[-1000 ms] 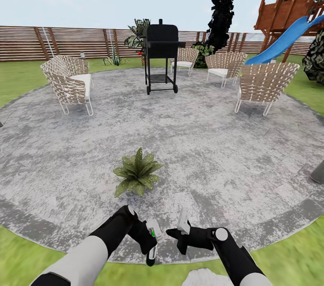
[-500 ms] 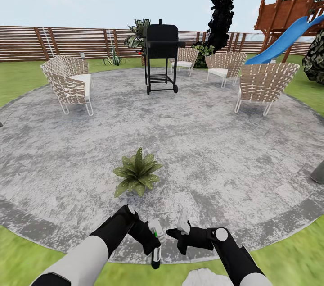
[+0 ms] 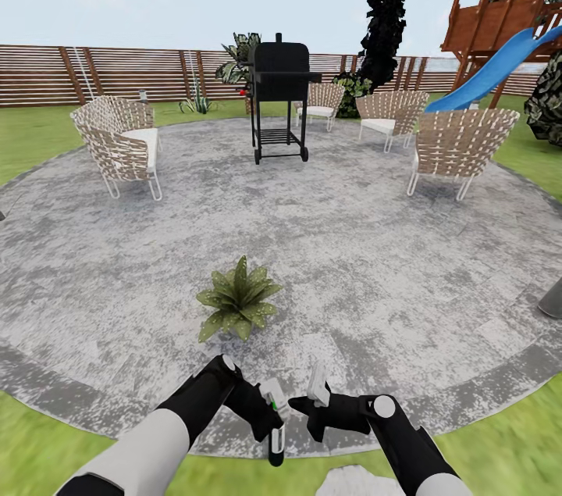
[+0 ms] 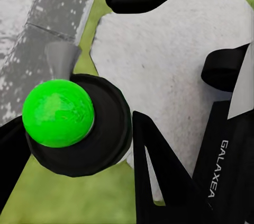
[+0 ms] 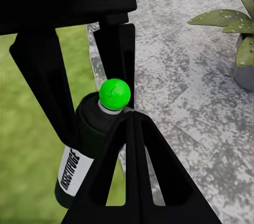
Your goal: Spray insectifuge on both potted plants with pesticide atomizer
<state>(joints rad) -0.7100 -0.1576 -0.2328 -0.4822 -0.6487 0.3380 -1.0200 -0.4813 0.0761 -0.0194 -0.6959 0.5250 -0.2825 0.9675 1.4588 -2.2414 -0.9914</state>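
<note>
Here the left gripper (image 3: 269, 412) is clamped on the pesticide atomizer (image 3: 275, 433), held low at 6 o'clock over the patio (image 3: 351, 246) edge. The right gripper (image 3: 316, 394) beside it holds nothing; I cannot tell how far its jaws part. A potted plant (image 3: 236, 298) sits nearby.

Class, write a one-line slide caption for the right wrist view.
Left gripper holds the green-tipped pesticide atomizer at the patio edge, a potted plant nearby.

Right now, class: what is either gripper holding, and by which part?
The left gripper holds the dark bottle-shaped pesticide atomizer by its body, below the green ball tip. The right gripper holds nothing.
</note>
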